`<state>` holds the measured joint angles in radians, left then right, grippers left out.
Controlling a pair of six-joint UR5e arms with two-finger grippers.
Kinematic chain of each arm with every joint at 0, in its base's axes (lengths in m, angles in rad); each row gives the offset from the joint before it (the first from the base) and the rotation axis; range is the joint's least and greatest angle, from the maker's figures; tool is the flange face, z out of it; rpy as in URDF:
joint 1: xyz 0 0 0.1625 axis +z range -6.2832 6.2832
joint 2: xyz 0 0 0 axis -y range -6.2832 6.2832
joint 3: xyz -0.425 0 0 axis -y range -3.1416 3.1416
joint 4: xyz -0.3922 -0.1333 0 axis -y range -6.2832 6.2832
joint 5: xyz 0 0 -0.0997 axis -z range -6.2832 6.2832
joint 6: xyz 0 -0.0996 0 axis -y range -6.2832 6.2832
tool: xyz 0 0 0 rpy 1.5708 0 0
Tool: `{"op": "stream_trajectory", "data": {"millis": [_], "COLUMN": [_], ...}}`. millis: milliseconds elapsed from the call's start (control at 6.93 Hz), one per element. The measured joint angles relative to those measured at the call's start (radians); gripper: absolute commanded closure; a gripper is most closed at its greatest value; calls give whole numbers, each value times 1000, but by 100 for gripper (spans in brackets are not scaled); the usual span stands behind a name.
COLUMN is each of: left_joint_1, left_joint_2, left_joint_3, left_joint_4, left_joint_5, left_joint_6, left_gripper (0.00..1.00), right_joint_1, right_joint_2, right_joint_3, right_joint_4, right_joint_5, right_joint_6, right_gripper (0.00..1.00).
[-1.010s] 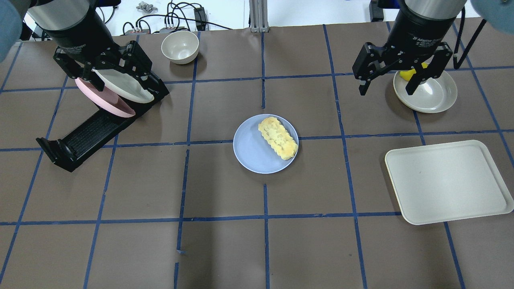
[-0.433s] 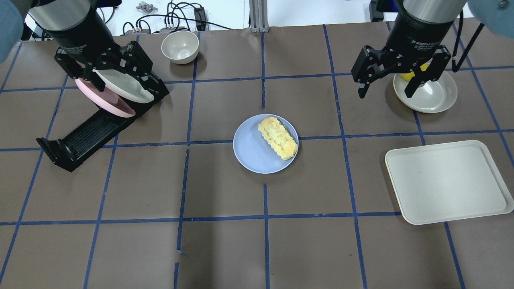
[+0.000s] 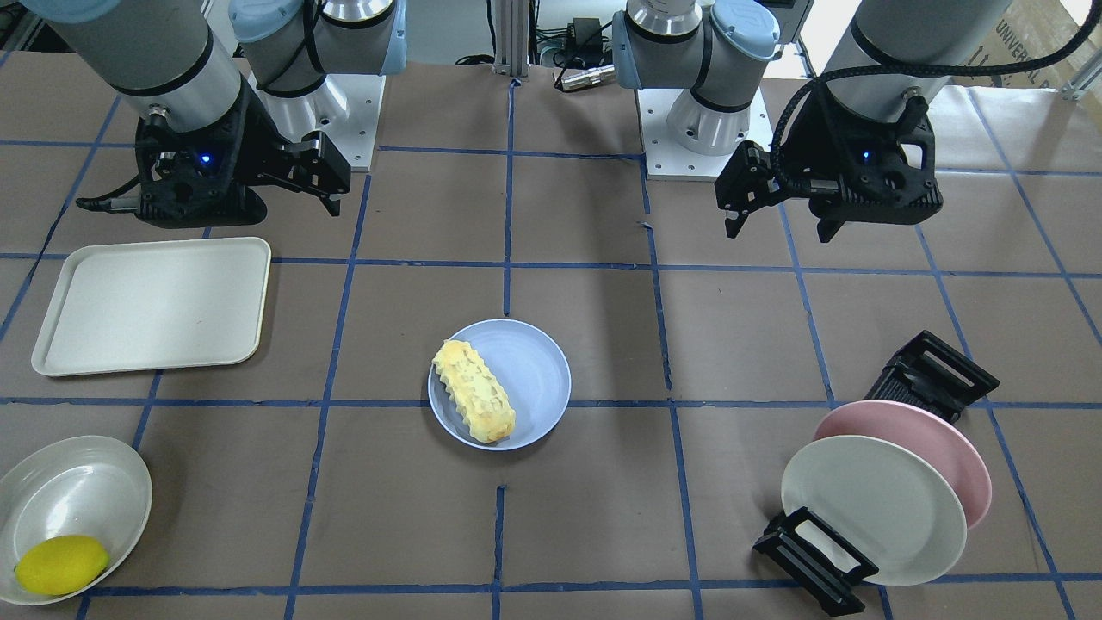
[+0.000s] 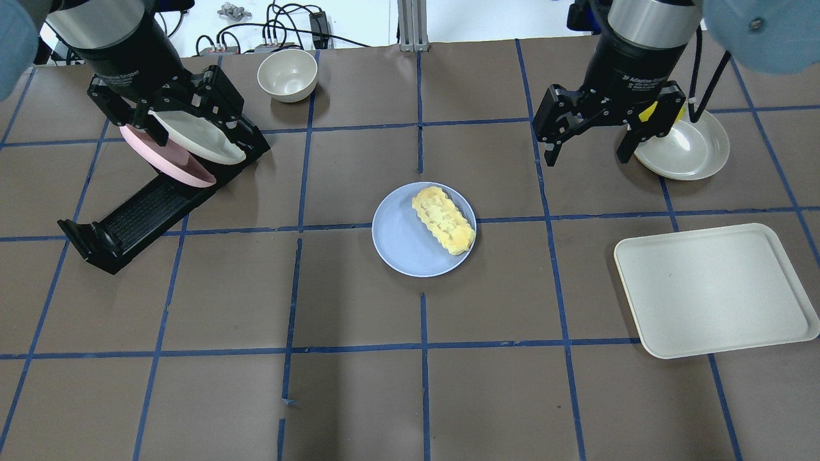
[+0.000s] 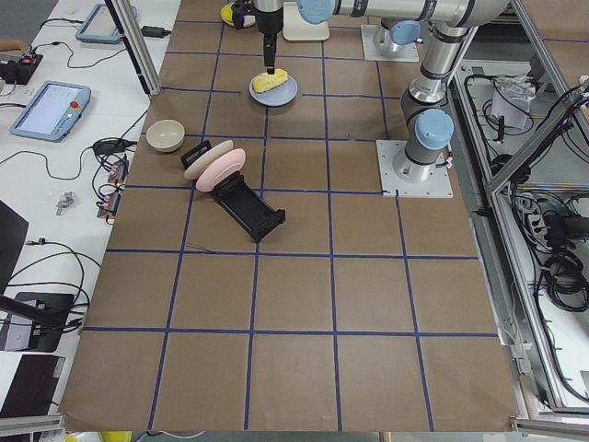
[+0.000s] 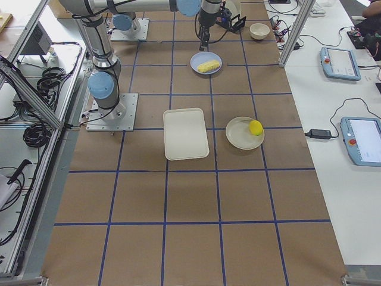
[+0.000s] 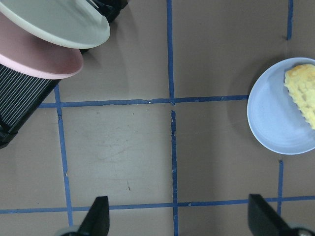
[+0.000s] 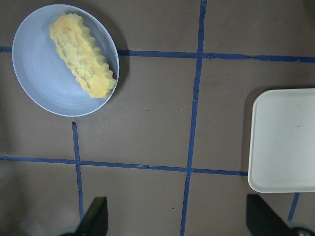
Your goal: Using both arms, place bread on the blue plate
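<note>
The bread (image 4: 443, 219) lies on the right half of the blue plate (image 4: 403, 246) at the table's middle; its end reaches the rim. Both also show in the front view, bread (image 3: 473, 392) on plate (image 3: 538, 366), and in the right wrist view, bread (image 8: 81, 61) on plate (image 8: 42, 78). My right gripper (image 4: 587, 155) is open and empty, hanging above the table to the plate's far right. My left gripper (image 3: 779, 228) is open and empty, high over bare table between the dish rack and the plate (image 7: 275, 118).
A black dish rack (image 4: 147, 211) at the left holds a pink plate (image 4: 166, 163) and a white plate (image 4: 198, 134). A cream bowl (image 4: 287, 73) stands at the back. A cream dish (image 4: 692, 150) with a lemon (image 3: 60, 564) and a cream tray (image 4: 714, 291) are at the right.
My right gripper has moved left, off the cream dish and toward the table's middle, staying open. The left arm, bread and plate have not moved.
</note>
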<state>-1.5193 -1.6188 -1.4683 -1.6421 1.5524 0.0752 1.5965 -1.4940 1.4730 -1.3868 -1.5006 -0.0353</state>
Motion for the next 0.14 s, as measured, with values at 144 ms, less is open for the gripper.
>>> {"op": "stream_trajectory", "data": {"millis": [144], "left_joint_1": [0], "left_joint_2": [0], "left_joint_3": [0], "left_joint_4": [0], "left_joint_5": [0], "left_joint_6": [0], "left_gripper": [0], "right_joint_1": [-2], "right_joint_2": [-1], "right_joint_3": [-2], "right_joint_4": [-1], "right_joint_5": [-10], "right_joint_6": [-3], "right_gripper": [0]}}
